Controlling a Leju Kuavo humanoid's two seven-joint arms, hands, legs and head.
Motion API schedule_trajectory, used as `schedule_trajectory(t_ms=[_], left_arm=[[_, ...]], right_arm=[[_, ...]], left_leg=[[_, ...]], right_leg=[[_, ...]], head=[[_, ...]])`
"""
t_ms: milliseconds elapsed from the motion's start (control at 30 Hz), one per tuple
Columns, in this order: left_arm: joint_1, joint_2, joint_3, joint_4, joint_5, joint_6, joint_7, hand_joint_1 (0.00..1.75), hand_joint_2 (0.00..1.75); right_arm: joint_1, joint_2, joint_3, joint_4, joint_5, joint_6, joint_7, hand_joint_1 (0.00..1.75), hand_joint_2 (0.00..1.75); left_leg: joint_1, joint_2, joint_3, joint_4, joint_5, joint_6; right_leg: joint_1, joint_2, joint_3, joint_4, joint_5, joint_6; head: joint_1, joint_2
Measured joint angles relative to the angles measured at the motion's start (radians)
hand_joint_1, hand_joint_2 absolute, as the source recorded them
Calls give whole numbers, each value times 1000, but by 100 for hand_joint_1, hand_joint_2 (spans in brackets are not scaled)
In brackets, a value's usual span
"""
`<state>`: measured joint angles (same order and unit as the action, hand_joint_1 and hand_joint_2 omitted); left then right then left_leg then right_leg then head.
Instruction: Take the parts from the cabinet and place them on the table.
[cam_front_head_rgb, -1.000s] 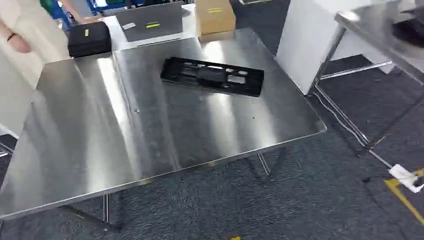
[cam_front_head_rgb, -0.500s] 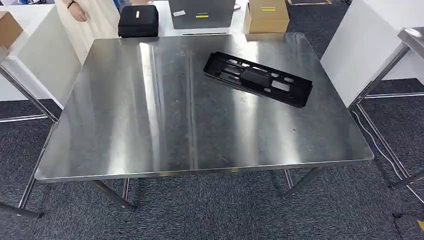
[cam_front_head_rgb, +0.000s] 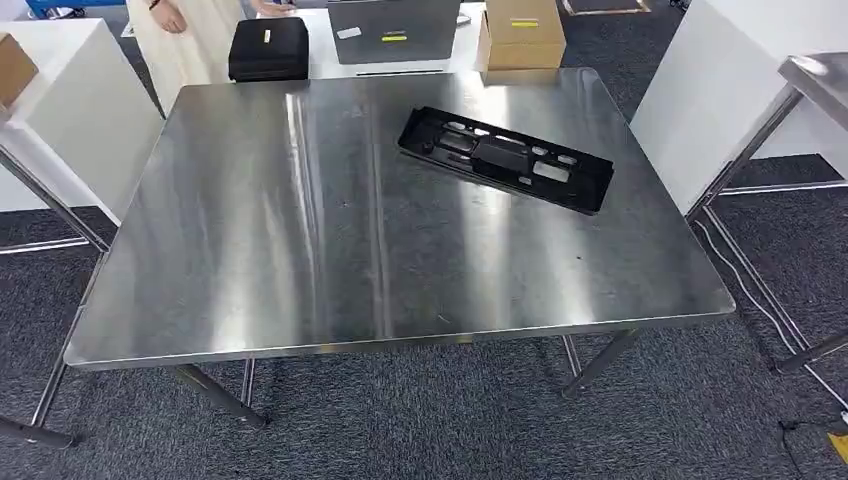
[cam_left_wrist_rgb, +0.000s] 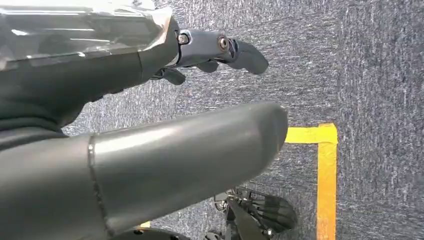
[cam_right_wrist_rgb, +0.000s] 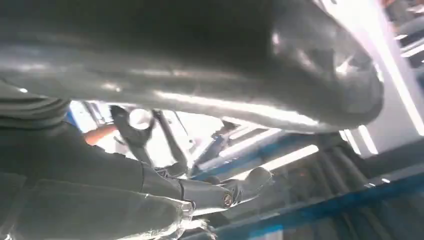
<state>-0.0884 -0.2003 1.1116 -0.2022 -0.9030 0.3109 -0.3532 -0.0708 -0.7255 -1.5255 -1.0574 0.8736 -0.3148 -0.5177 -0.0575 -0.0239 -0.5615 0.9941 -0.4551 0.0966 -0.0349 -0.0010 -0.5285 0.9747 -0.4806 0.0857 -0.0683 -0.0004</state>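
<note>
Change: since half a second ago the whole head view has slid slightly, which is camera motion; the black part lies at the same spot on the surface, tilted the same way.
Carpet: dark grey carpet (cam_front_head_rgb: 440, 420) fills the near foreground under the surface; in the left wrist view a yellow floor line (cam_left_wrist_rgb: 327, 175) turns a corner on it.
Left hand: the left hand (cam_left_wrist_rgb: 210, 55) hangs above the carpet, fingers (cam_left_wrist_rgb: 247, 55) extended and apart, holding nothing.
Right hand: the right hand (cam_right_wrist_rgb: 210, 192) is seen against bright lights and blue framing, its fingers (cam_right_wrist_rgb: 252, 180) loosely extended with nothing between them.
Surface: a steel surface (cam_front_head_rgb: 250, 260) on slanted legs spans the middle of the head view, its near edge closest to the camera.
Part: a long black plastic part (cam_front_head_rgb: 505, 160) with several cut-outs lies flat on the far right portion of the surface, set at an angle, its right end nearer the camera than its left end.
Far edge: just beyond the surface stand a black case (cam_front_head_rgb: 268, 48), a grey panel (cam_front_head_rgb: 393, 30) bearing a yellow label, and a cardboard box (cam_front_head_rgb: 520, 32), side by side from left to right.
Sides: a white cabinet (cam_front_head_rgb: 65, 110) stands at far left and a white panel (cam_front_head_rgb: 730, 90) at far right, with a second steel table (cam_front_head_rgb: 815, 80) at the right edge.
Person: a hand and pale sleeve (cam_front_head_rgb: 175, 20) show at the far left, beside the black case.
</note>
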Motion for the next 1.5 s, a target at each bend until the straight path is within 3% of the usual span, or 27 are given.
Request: schedule_trajectory(t_ms=[167, 300, 433, 567, 667, 900, 1067, 1233, 1333, 1500], left_arm=[[-2, -10, 0, 0, -11, 43, 13, 0, 0], [-6, -19, 0, 0, -18, 56, 25, 0, 0], [-8, -20, -1, 0, -26, 62, 32, 0, 0], [-8, -21, -1, 0, -33, 60, 36, 0, 0], [-9, -20, -1, 0, -35, 59, 36, 0, 0], [-9, -19, -2, 0, -42, 56, 36, 0, 0], [-9, -18, -10, 0, -73, 44, 38, 0, 0], [-9, -8, -21, 0, -91, 11, 32, 0, 0], [-8, -3, -22, 0, -96, 10, 32, 0, 0], [-7, -4, -32, 1, -119, 24, 45, 0, 0]], right_arm=[[20, 53, -9, 76, 5, -116, 53, 0, 0], [35, 134, -9, 169, -14, -248, 74, 0, 0], [44, 193, -9, 241, -11, -295, 109, 0, 0], [45, 297, -9, 304, 11, -353, 112, 0, 0], [45, 364, -9, 337, 18, -361, 112, 0, 0], [45, 417, -9, 360, 31, -365, 138, 0, 0], [44, 515, -9, 407, 149, -375, 209, 0, 0], [31, 621, -8, 494, 234, -375, 220, 0, 0], [19, 656, -8, 575, 265, -374, 219, 0, 0], [3, 715, 44, 710, 437, -231, 279, 0, 0]], left_leg=[[0, 1, 0, 0, 0, 0], [0, 3, 0, 0, -1, 0], [1, 3, 1, 0, -1, 0], [2, 4, 1, 0, -1, -1], [2, 4, 1, 0, 0, -1], [2, 4, 1, 0, 0, -1], [3, 4, 1, 0, 0, -1], [4, 4, 1, -1, 0, -2], [4, 4, 1, -1, 0, -2], [5, 4, 1, -1, 1, -3]], right_leg=[[0, 0, 0, 0, 0, 0], [1, 1, 0, 0, 0, 0], [1, 2, 0, 0, 0, 0], [3, 2, 0, 0, 0, 0], [2, 2, 0, 0, 0, 0], [2, 2, 1, 0, 0, 0], [3, 2, 1, 0, 0, 0], [3, 2, 1, 1, 0, -1], [3, 2, 1, 1, 0, -1], [4, 2, 2, 1, 0, -1]], head=[[1, 0], [5, 0], [6, 0], [7, 0], [7, 0], [6, 0], [7, 0], [8, 0], [9, 0], [10, 0]])
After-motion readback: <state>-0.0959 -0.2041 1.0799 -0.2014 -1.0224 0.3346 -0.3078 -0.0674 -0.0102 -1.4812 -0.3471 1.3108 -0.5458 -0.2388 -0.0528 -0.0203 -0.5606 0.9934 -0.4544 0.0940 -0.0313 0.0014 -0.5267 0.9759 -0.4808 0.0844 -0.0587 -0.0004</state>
